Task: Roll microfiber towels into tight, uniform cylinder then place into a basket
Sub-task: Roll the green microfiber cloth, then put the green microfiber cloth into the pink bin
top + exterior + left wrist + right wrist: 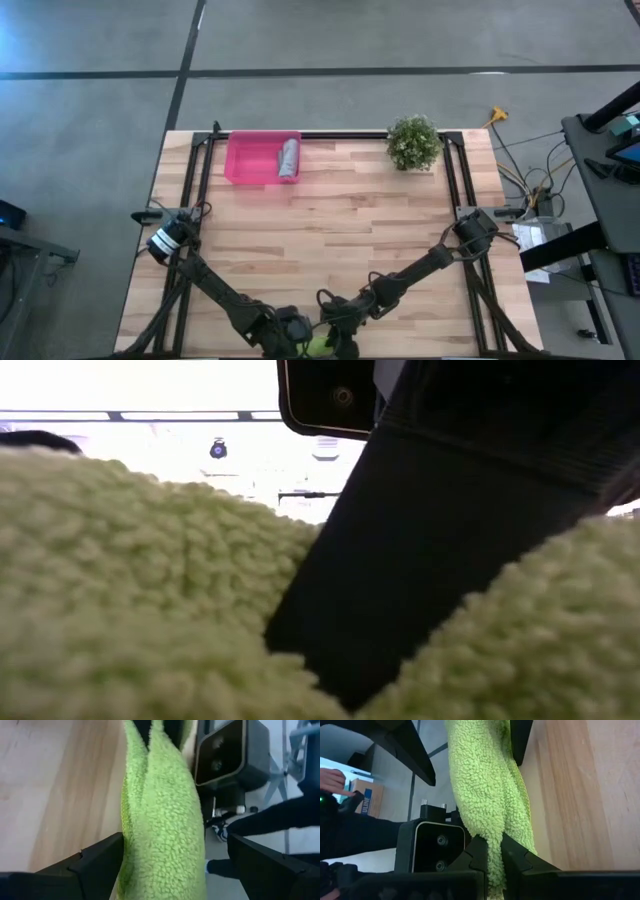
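Observation:
The lime green microfiber towel [318, 346] lies rolled up along the table's near edge. It fills the lower part of the low view [130, 590]. My right gripper [493, 847] is shut on the roll's end nearest it. My left gripper [174, 845] is open at the other end, one finger on each side of the roll [165, 820]. I cannot tell whether either finger touches it. The grey towel [289, 160] lies rolled up in the pink basket [240, 160] at the far left. My right gripper pinches the green roll's end [492, 832] between its two fingers. The fingers slant down from the table's right side and lie along the roll. The roll stretches away from them along the table's near edge, bunched narrow where they grip.
A small potted plant [413, 143] stands at the far right. The low camera's black box [440, 850] sits just off the near edge beside the roll. A person's hand [335, 780] and dark-clad legs [270, 817] show beyond the table.

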You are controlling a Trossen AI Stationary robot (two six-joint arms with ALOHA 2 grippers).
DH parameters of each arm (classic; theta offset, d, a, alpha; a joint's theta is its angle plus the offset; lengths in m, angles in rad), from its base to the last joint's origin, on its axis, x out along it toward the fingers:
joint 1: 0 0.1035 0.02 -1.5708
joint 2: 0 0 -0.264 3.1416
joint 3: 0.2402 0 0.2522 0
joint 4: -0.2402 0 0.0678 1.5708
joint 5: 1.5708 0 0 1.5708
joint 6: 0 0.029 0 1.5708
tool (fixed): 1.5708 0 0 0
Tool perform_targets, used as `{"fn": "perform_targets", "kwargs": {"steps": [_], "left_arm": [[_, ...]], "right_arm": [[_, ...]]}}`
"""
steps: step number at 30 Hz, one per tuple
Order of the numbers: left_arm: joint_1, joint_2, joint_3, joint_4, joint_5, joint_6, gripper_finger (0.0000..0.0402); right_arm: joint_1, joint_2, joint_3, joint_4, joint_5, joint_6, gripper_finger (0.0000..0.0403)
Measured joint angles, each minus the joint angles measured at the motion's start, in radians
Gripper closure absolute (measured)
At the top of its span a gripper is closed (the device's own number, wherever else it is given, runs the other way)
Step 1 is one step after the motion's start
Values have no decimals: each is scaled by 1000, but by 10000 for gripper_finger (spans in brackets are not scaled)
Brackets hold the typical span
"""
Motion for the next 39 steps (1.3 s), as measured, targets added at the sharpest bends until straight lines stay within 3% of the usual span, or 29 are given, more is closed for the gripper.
{"fn": "perform_targets", "kwargs": {"steps": [3, 6, 15, 19, 26, 31, 34, 39], "left_arm": [[2, 19, 4, -43, -2, -75, 77], [4, 30, 2, -63, 1, -84, 115], [15, 74, -10, -43, 0, -44, 314], [17, 99, -8, 9, 21, -44, 380], [20, 97, -8, 38, 52, -44, 390], [27, 26, -9, 9, 72, -78, 391], [36, -64, -17, -109, 79, -69, 392], [111, -266, -74, -478, 40, -38, 393]], "right_arm": [[0, 0, 2, 1, 7, 3, 387], [0, 0, 6, -2, 18, 3, 387], [0, 6, 64, -71, 40, -7, 387], [0, 4, 97, -126, 40, -11, 382], [1, -23, 127, -223, 45, -77, 347], [-7, -107, 129, -336, 153, -147, 320], [-17, -193, 130, -420, 246, -180, 304], [-26, -356, 132, -611, 440, -204, 282]]}}
